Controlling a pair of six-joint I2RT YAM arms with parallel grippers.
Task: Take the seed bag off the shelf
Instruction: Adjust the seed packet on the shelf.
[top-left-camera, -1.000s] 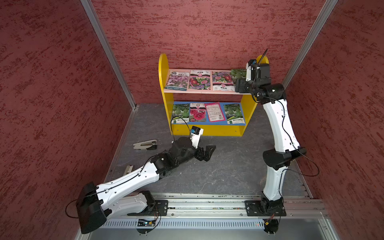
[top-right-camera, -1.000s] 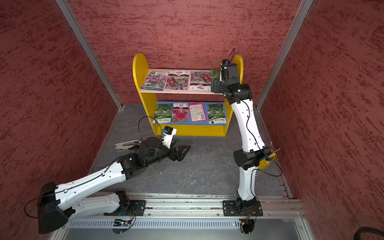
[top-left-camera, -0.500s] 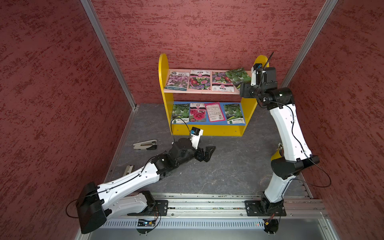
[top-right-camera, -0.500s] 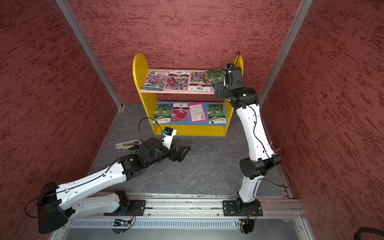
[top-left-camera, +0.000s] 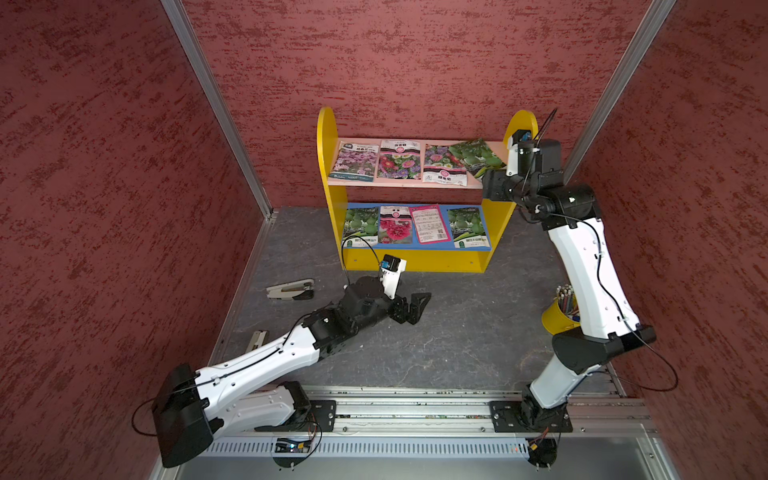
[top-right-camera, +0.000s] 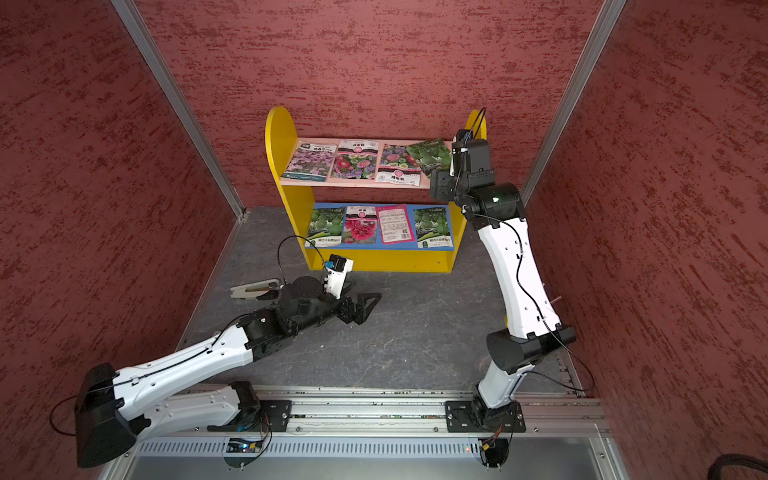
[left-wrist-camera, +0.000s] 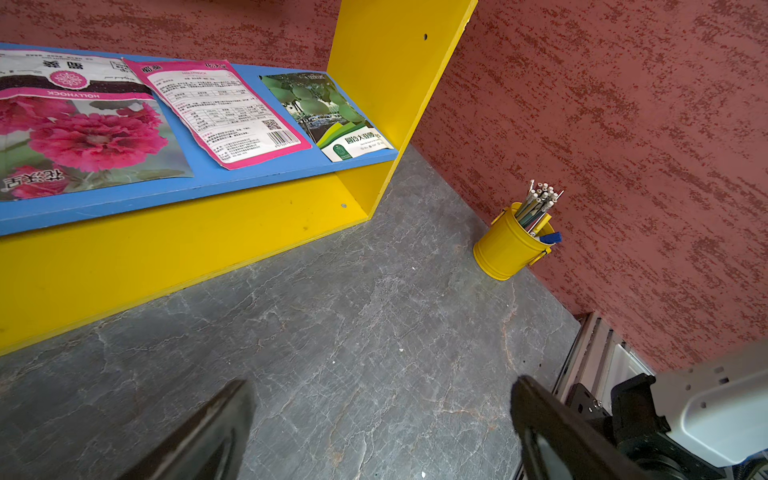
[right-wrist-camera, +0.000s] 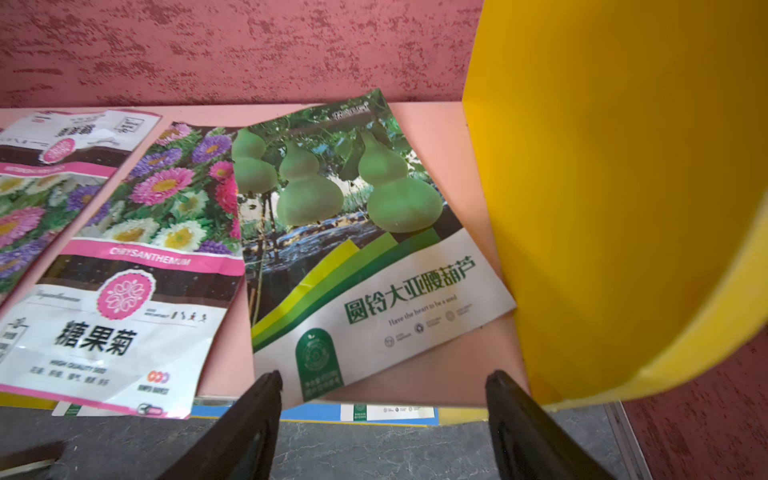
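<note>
We see the glossy, flat gourd seed bag (right-wrist-camera: 353, 249) askew on the shelf's (right-wrist-camera: 602, 187) smooth pink upper board, beside its rounded yellow panel. Right gripper (right-wrist-camera: 382, 378) spread before it; left gripper (left-wrist-camera: 382, 386) spread, empty.

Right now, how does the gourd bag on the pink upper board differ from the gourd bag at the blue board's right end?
The upper gourd bag lies skewed, overlapping the chrysanthemum bag; the lower gourd bag lies square, apart from the pink bag. The open right gripper points at the upper bag, not the lower. Both show the same gourd print.
</note>
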